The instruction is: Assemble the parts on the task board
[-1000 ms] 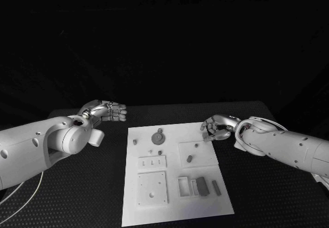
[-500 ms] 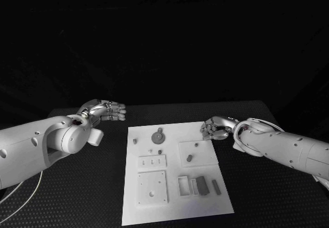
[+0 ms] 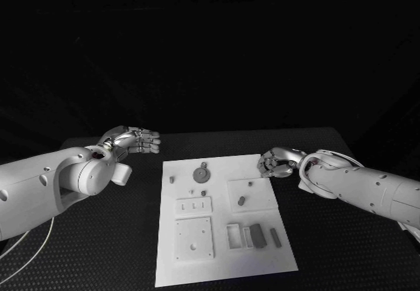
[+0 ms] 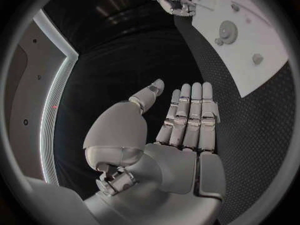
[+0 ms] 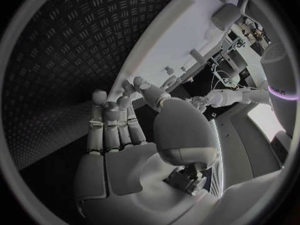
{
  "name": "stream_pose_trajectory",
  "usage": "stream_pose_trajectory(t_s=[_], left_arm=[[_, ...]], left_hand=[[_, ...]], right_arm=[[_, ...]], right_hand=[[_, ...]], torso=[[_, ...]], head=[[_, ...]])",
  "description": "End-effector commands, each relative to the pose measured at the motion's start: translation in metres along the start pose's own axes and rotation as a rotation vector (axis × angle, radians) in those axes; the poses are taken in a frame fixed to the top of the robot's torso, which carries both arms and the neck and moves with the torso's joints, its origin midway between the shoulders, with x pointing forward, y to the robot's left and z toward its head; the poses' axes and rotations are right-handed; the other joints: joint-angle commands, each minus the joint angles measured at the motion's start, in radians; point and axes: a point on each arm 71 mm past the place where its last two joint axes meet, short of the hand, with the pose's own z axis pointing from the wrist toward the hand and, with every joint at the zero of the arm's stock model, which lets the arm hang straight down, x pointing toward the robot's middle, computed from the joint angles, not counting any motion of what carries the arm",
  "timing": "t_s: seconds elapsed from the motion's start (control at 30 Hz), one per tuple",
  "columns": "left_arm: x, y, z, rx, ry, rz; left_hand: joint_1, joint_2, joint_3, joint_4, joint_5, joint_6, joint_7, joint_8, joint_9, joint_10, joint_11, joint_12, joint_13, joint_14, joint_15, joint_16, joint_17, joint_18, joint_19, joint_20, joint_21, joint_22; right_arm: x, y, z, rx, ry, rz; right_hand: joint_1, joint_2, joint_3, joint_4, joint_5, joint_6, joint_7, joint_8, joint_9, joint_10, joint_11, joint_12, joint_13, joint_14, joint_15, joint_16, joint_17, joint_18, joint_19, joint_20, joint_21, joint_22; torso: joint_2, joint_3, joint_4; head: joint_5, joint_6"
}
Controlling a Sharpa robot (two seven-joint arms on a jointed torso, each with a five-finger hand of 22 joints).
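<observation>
The white task board lies in the middle of the black table. On it are small grey parts: a round disc, a peg, an oval piece, a tiny piece and two dark bars. My right hand hovers just off the board's far right corner. In the right wrist view its fingers hold nothing. My left hand is raised left of the board, flat and empty, with its fingers straight and together. The left wrist view also shows the board, the disc and the right hand.
The board also carries a slotted plate, a square plate with holes, a raised plate under the oval piece, and a small frame. Bare black table lies on both sides of the board.
The right hand's finger that reached down toward the board's far right edge has drawn back into the hand. The left hand has stayed where it was.
</observation>
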Motion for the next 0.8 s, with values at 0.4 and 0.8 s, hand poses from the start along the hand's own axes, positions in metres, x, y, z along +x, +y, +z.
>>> stream_pose_trajectory(t_s=[0.4, 0.8], left_arm=[[0.0017, -0.0011, 0.0002, 0.007, 0.013, 0.002], [0.001, -0.0008, 0.0, 0.004, 0.012, 0.003]], left_hand=[[0.001, -0.007, -0.001, -0.003, 0.002, -0.003, 0.003, -0.008, 0.0, 0.003, 0.0, -0.007, 0.002, 0.006, 0.003, -0.006, 0.002, 0.017, 0.001, 0.005, -0.006, 0.002], [0.001, -0.007, -0.001, -0.003, 0.002, -0.003, 0.003, -0.008, 0.0, 0.003, 0.0, -0.007, 0.002, 0.006, 0.003, -0.007, 0.003, 0.017, 0.001, 0.005, -0.006, 0.002]], right_arm=[[-0.0002, -0.0003, -0.0002, -0.007, -0.009, 0.007], [-0.0002, -0.0011, -0.0007, -0.008, -0.005, 0.007]], right_hand=[[0.002, -0.07, -0.02, 0.003, 0.004, -0.041, 0.008, -0.021, -0.014, -0.003, 0.002, 0.004, -0.008, -0.003, -0.001, 0.001, -0.004, -0.002, -0.002, -0.004, 0.002, 0.015], [0.042, -0.069, -0.008, -0.002, 0.004, -0.053, 0.001, -0.022, -0.016, -0.008, -0.003, 0.006, -0.011, -0.007, -0.004, 0.0, -0.005, -0.002, -0.004, -0.004, -0.003, 0.015]], torso=[[0.0, -0.0011, 0.0005], [-0.001, -0.0007, 0.0007]], head=[[-0.005, 0.002], [-0.006, 0.002]])
